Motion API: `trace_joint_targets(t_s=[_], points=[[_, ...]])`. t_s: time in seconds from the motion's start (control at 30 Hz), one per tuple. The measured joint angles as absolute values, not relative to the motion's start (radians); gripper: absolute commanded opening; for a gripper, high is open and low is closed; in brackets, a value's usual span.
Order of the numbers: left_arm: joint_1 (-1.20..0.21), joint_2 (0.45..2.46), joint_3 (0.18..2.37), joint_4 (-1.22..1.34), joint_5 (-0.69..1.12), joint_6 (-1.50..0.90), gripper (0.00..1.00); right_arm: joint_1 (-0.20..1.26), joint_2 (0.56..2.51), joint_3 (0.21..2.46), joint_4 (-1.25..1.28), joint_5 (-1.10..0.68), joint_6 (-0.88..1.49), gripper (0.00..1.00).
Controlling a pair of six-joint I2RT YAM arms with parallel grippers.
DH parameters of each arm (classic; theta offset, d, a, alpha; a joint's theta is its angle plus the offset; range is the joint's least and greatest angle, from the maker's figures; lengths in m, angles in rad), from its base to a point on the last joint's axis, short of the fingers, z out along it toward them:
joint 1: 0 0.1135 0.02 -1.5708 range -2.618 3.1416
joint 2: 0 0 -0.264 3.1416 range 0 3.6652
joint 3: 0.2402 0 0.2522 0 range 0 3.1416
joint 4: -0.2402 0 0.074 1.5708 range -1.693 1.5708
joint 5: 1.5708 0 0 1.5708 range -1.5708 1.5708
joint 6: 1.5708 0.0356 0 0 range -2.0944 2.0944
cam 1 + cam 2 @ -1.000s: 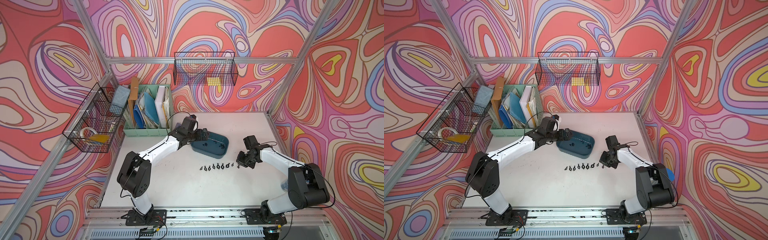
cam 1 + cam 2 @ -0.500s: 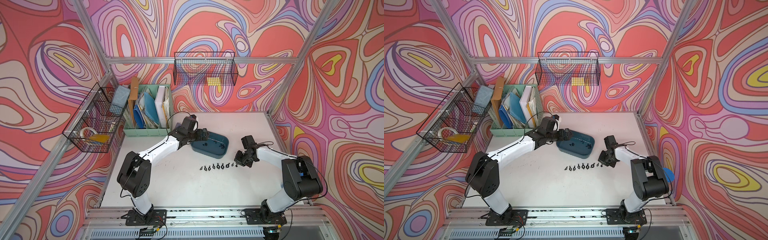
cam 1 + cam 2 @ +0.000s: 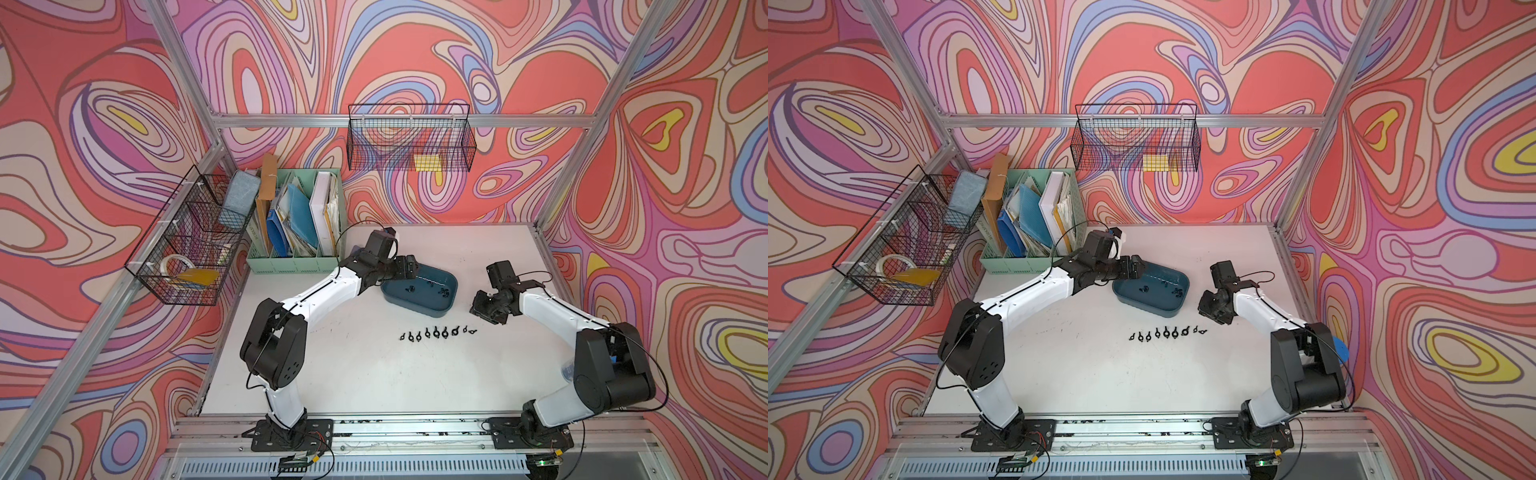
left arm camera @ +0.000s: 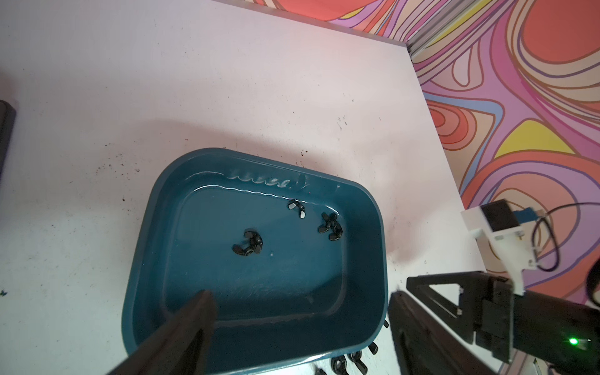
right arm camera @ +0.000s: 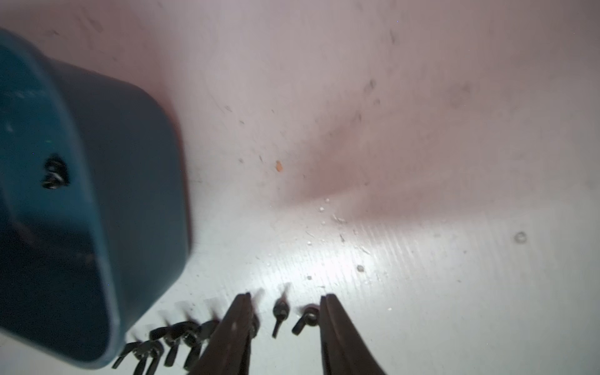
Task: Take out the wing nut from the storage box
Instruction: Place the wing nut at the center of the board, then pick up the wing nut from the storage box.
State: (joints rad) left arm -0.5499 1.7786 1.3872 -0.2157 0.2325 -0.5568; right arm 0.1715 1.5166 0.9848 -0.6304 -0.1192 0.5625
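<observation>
The storage box [image 3: 451,286] is a dark teal tub at mid-table, also in the left wrist view [image 4: 146,227] and the right wrist view [image 5: 146,162]. Several black wing nuts [image 4: 248,244] lie loose on its floor. A row of several wing nuts [image 3: 436,331] lies on the table in front of the box. My left gripper [image 4: 300,295] hangs open over the box's left end, holding nothing. My right gripper [image 5: 286,297] stands open just above the right end of the row, with two nuts [image 5: 281,311] lying on the table between its fingers.
A mint-green file organiser [image 3: 291,266] stands at the back left, close behind my left arm. Black wire baskets hang on the back wall [image 3: 409,141] and on the left wall [image 3: 187,249]. The table's right edge [image 3: 540,266] runs close behind my right arm.
My right gripper has opened and drawn back a little from the row's right end, leaving a wing nut there. The left gripper has stayed over the box.
</observation>
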Motion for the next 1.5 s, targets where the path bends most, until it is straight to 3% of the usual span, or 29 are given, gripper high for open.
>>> trace_joint_targets(t_s=[0.07, 0.3, 0.63, 1.0, 1.5], points=[[-0.55, 1.779, 1.39, -0.221, 0.233, -0.557, 0.99, 0.176, 1.501, 1.042, -0.63, -0.117, 0.53, 0.4], [-0.548, 1.777, 1.394, -0.255, 0.218, -0.558, 0.99, 0.249, 1.531, 1.21, -0.625, -0.093, 0.43, 0.4], [-0.507, 1.706, 1.377, -0.333, 0.104, -0.588, 0.99, 0.395, 1.851, 1.433, -0.589, -0.071, 0.333, 0.3], [-0.496, 1.629, 1.344, -0.364, 0.051, -0.572, 0.99, 0.403, 2.047, 1.542, -0.578, -0.043, 0.282, 0.19], [-0.493, 1.625, 1.34, -0.383, 0.048, -0.549, 0.99, 0.403, 2.145, 1.587, -0.567, -0.009, 0.243, 0.16]])
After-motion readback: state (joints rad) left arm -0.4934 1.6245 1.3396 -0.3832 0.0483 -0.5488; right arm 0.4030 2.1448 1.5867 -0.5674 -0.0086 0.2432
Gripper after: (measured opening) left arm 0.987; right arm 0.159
